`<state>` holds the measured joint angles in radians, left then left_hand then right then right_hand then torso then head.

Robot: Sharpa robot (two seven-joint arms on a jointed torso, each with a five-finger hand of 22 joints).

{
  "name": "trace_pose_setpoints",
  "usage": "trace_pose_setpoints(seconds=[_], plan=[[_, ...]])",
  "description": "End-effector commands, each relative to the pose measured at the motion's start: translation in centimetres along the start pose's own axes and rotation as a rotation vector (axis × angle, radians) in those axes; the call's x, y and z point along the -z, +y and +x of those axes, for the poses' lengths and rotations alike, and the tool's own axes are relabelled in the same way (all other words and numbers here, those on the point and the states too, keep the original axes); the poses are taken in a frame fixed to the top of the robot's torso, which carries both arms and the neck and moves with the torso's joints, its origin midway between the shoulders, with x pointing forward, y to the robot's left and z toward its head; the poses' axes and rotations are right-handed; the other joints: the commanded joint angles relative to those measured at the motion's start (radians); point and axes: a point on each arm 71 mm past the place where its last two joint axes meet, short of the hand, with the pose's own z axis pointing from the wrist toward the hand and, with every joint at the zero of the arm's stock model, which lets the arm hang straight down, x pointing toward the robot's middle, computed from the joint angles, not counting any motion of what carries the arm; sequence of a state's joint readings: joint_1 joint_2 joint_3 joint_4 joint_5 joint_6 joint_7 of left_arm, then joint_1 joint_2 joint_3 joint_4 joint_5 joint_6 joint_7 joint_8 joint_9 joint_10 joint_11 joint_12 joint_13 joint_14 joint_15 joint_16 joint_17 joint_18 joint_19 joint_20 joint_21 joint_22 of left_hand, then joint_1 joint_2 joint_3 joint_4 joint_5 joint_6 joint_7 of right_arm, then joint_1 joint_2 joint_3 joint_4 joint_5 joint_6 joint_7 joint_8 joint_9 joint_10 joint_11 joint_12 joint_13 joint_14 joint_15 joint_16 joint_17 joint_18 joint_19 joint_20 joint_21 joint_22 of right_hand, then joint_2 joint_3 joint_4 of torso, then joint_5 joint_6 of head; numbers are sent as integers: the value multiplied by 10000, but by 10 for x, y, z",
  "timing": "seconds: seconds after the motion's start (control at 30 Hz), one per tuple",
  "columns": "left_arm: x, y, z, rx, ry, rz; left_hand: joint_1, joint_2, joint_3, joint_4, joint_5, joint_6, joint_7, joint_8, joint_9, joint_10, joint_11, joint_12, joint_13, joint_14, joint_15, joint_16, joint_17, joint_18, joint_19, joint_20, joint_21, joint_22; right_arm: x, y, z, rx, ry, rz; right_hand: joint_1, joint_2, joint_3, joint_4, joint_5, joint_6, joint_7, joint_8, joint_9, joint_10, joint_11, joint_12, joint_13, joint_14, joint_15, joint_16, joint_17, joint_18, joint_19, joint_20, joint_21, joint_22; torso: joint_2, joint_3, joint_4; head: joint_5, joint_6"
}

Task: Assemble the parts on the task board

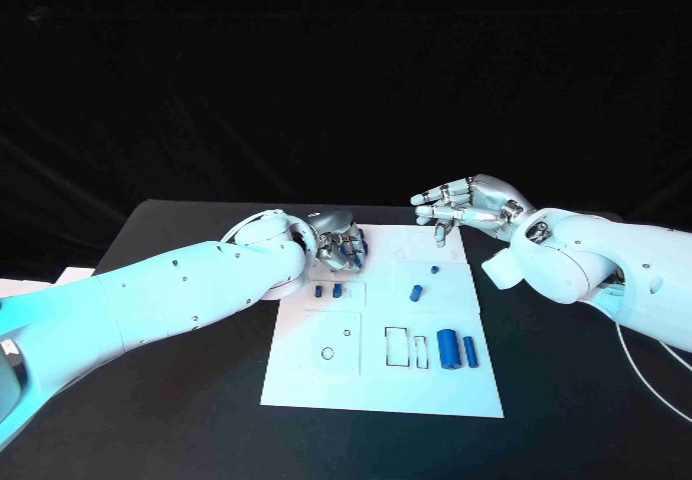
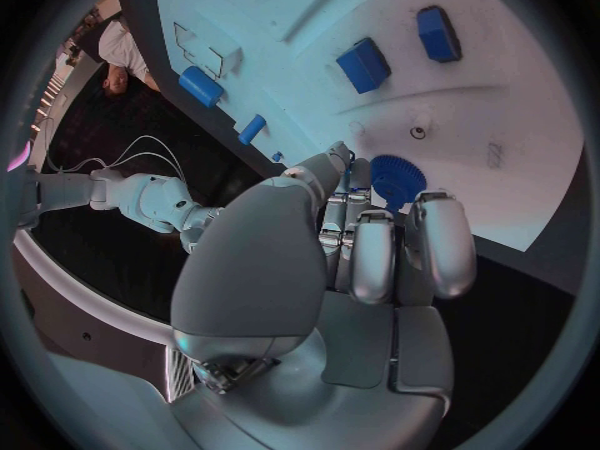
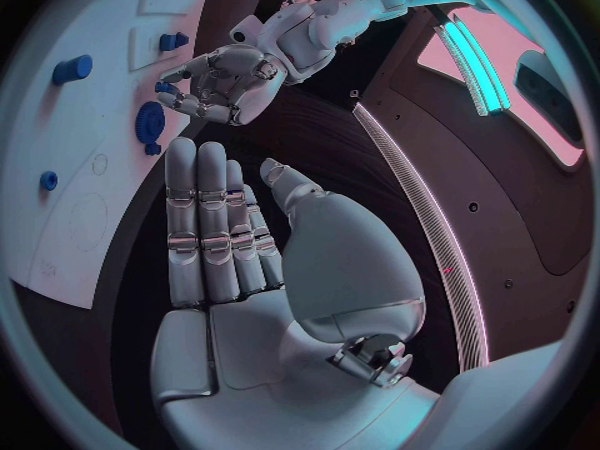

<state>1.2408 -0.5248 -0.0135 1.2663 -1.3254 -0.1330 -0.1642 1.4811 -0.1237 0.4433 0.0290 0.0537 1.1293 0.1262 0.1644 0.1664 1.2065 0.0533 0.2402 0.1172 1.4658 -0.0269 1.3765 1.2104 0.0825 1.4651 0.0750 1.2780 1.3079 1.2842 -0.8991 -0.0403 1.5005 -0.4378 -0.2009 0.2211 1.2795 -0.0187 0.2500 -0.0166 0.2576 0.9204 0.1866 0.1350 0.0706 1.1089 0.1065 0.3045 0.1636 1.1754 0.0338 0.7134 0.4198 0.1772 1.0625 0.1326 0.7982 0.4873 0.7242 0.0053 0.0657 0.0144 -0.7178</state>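
Task board [image 1: 382, 385] lies on black table [image 1: 173, 400]; left hand closed on something, right hand empty.

Left hand [image 1: 338, 247] over task board [image 1: 378, 385]; right hand [image 1: 464, 205] raised.

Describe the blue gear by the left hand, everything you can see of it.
The blue gear is a round toothed disc, plastic-looking, lying flat on the white task board near its far edge. The left hand hovers right over it, fingers curled, partly covering it; whether they touch it cannot be told. The right wrist view shows it under that hand.
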Motion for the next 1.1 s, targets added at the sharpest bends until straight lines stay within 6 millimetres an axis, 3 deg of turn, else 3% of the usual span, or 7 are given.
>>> trace_pose_setpoints(seconds=[0.03,0.17,0.3,0.57,0.93,1.1], plan=[[5,4,-1,485,295,-138,-97,-11,53,4,23,42,20,-53,-20,97,-1,-86,-8,398,5,62,-10,-134,76,-3,64,338,0,0,1,1,75,-88,82,3,54,9,-66,50,2,51,-13,66,-26,-23,-14,1,-47,42,-11,69,50,-23,39,11,-11,15,27,3,9],[9,12,-2,307,520,-370,-200,-54,60,5,17,46,11,-89,-39,114,2,-153,-14,397,7,69,-15,-132,69,3,61,345,0,0,1,5,73,-84,82,3,54,9,-66,50,2,51,-13,66,-26,-23,-14,1,-47,42,-11,69,50,-23,39,11,-18,29,70,-10,-11],[11,21,-2,176,544,-579,-255,-103,81,-16,17,10,7,-142,-66,99,7,-228,-26,394,13,74,-21,-125,51,9,31,329,0,0,1,8,81,-88,82,3,54,9,-66,50,2,51,-13,66,-26,-23,-14,1,-47,42,-11,69,50,-23,39,11,-33,14,105,-18,-19],[12,33,-3,155,532,-855,-455,-182,52,42,14,17,-4,-187,-91,131,12,-305,-29,381,20,58,-76,-121,37,20,14,329,-1,0,2,28,113,-88,82,3,54,9,-66,50,2,51,-13,66,-26,-23,-14,1,-47,42,-11,69,50,-23,39,11,-9,29,46,58,-7],[12,38,-3,201,627,-1049,-482,-202,49,41,15,22,-12,-197,-97,145,7,-323,-29,379,18,56,-85,-121,35,21,12,331,-1,0,2,-79,102,-78,47,3,58,39,-66,44,13,49,-17,67,-13,-26,-47,-10,-36,39,-20,64,43,-19,35,10,-14,36,63,92,-23],[11,37,-1,187,698,-1056,-485,-211,50,36,15,23,-14,-201,-99,148,5,-330,-29,377,16,51,-96,-117,29,21,-4,320,-1,0,2,-97,126,-85,33,1,57,51,-79,40,15,48,-18,67,-10,-26,-58,-12,-33,39,-22,63,42,-17,33,10,-10,22,58,94,-28]])
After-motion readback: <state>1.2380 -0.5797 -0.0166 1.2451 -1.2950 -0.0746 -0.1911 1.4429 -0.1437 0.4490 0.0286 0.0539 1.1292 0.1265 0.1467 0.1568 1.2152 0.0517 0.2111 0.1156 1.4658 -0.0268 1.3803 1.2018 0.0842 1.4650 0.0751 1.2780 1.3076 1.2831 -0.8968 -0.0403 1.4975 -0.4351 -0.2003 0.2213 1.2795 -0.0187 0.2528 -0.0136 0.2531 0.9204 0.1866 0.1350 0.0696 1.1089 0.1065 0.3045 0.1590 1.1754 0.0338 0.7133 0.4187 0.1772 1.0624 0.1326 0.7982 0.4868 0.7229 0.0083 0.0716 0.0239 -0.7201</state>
